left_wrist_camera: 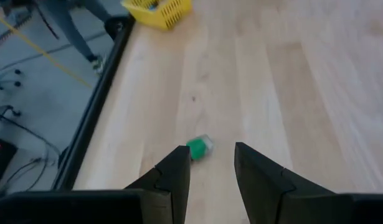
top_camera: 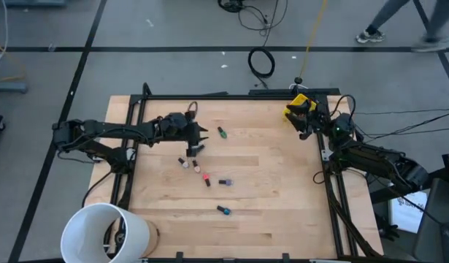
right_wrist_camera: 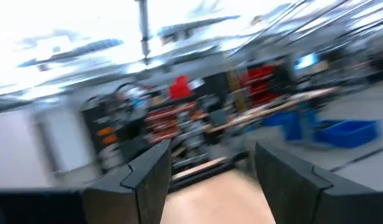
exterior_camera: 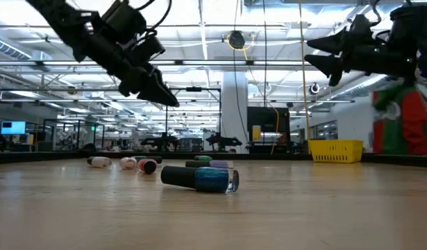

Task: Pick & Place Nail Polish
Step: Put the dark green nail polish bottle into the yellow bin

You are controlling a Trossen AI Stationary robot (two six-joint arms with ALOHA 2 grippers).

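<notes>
High view. You had the left gripper (top_camera: 203, 136) over the table's (top_camera: 282, 204) far-left part, aimed at the green bottle (top_camera: 221, 133) lying just beside its tips; presumably the next pick. Five more bottles lay loose nearby: two pale ones (top_camera: 184, 163), a red one (top_camera: 206, 179), a purple one (top_camera: 225, 182) and a teal one (top_camera: 223, 210), all on their sides, which left them easy to roll. Your right gripper (top_camera: 303, 123) hung at the yellow bin (top_camera: 298, 104) in the far-right corner, likely the drop point. A white bucket (top_camera: 107, 232) stood at the near-left corner.

Low view. Both grippers rode well clear of the wood. The teal bottle (exterior_camera: 201, 178) lay nearest; others lay behind it.

Left wrist view. Your fingers (left_wrist_camera: 176, 177) stood parted, nothing between them, with the green bottle (left_wrist_camera: 199, 147) just ahead of one tip, not yet straddled. The bin (left_wrist_camera: 159, 10) sat far along the table edge.

Right wrist view. Fingers (right_wrist_camera: 147, 177) wide apart and empty, pointing out at the room; no bottle in sight, so the drop, if any, looked finished.
</notes>
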